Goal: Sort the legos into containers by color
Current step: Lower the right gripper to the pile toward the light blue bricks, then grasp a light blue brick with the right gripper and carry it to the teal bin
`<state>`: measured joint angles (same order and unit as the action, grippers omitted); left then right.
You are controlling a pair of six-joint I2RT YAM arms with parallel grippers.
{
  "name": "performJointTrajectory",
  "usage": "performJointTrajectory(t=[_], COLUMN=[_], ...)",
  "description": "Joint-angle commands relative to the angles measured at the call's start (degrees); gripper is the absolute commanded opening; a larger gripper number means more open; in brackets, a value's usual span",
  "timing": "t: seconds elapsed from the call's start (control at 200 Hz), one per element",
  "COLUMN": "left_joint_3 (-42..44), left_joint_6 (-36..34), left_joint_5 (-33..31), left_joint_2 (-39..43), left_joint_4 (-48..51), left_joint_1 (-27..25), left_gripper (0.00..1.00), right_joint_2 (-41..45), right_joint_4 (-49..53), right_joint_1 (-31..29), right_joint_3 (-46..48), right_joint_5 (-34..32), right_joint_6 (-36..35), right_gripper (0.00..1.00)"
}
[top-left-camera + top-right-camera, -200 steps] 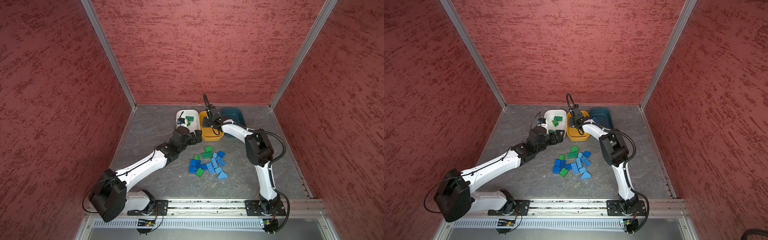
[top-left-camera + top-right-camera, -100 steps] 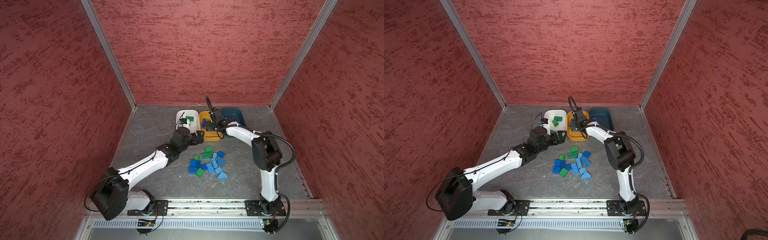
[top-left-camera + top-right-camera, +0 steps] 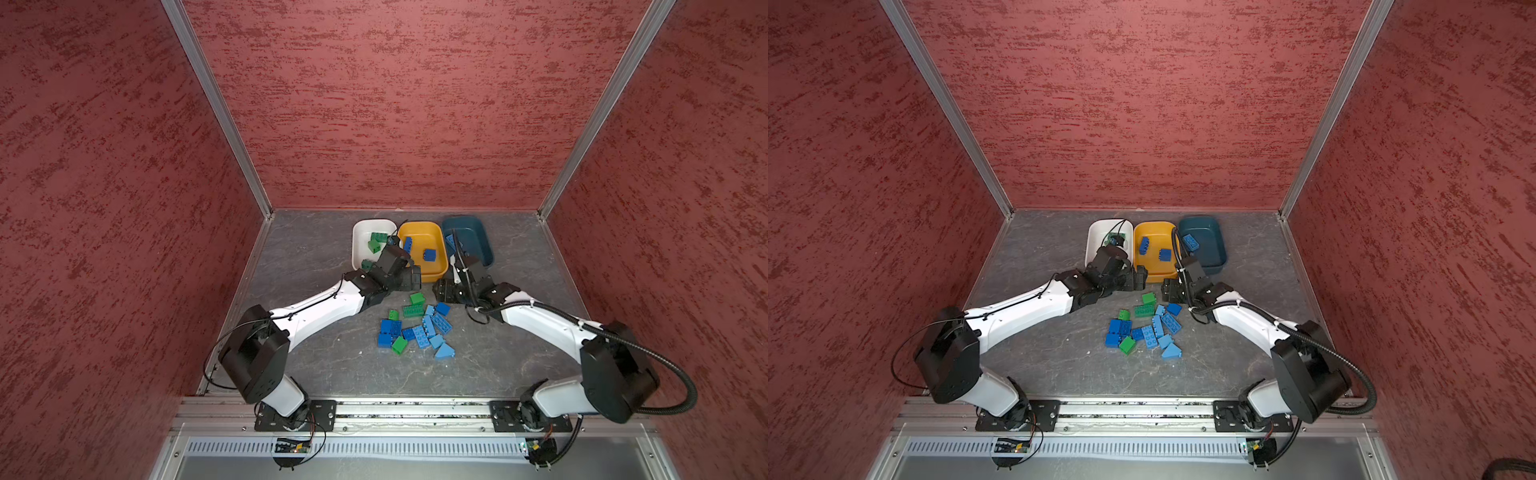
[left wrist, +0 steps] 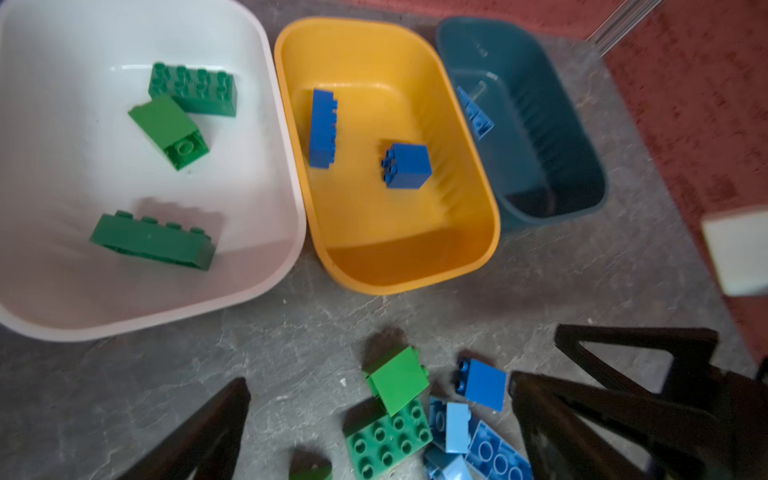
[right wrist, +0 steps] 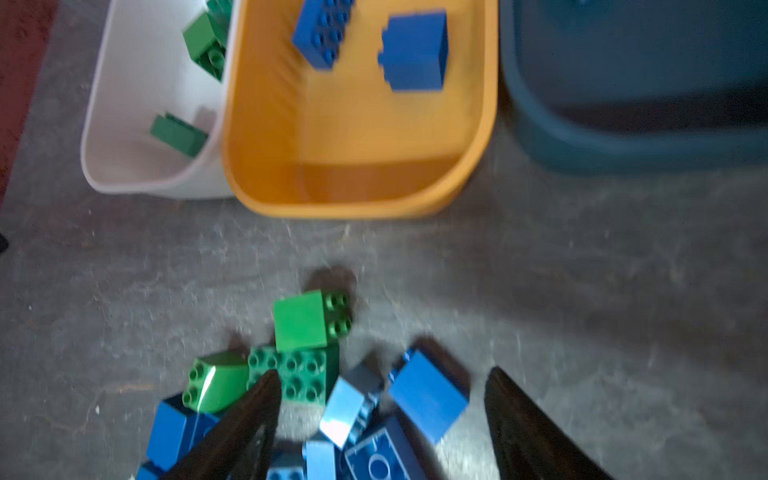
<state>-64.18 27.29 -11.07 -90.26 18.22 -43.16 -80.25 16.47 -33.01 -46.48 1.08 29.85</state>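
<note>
Three containers stand side by side at the back: a white tub (image 3: 360, 249) holding three green legos (image 4: 168, 131), a yellow tub (image 3: 439, 235) holding two dark blue bricks (image 4: 407, 165), and a teal tub (image 3: 478, 241) with a light blue brick (image 4: 476, 113). A pile of green, dark blue and light blue legos (image 3: 415, 328) lies on the table in front of them. My left gripper (image 3: 409, 277) hangs open over the pile's far edge, above a green brick (image 4: 399, 380). My right gripper (image 3: 442, 291) is open and empty beside it, hovering above and behind a dark blue brick (image 5: 428, 397).
The grey table (image 3: 316, 257) is boxed in by red walls on three sides. The two grippers' fingers nearly meet just in front of the yellow tub. A rail (image 3: 415, 409) with both arm bases runs along the near edge.
My right gripper has opened and drawn back from above the yellow tub down to the pile's far edge. The left gripper has drifted slightly right and stayed open.
</note>
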Motion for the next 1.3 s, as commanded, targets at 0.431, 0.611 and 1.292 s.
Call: performJointTrajectory(t=[0.431,0.611,1.292], left_joint_3=[-0.05,-0.20,1.34], left_joint_6=[3.85,3.60,3.23], left_joint_5=[1.55,0.82,-0.33], left_joint_2=[-0.18,-0.33,0.24], left_joint_4=[1.92,2.43,2.27], left_joint_1=[3.78,3.73,3.65], left_gripper=[0.99,0.99,0.99], right_joint_2=[13.95,9.58,0.58], right_joint_4=[14.97,12.95,18.20], right_joint_1=[-17.97,-20.95,-27.37], right_joint_3=[12.22,11.25,7.14], right_joint_5=[0.13,-0.87,-13.32], right_joint_6=[13.75,9.11,8.01], right_gripper=[0.72,0.75,0.54])
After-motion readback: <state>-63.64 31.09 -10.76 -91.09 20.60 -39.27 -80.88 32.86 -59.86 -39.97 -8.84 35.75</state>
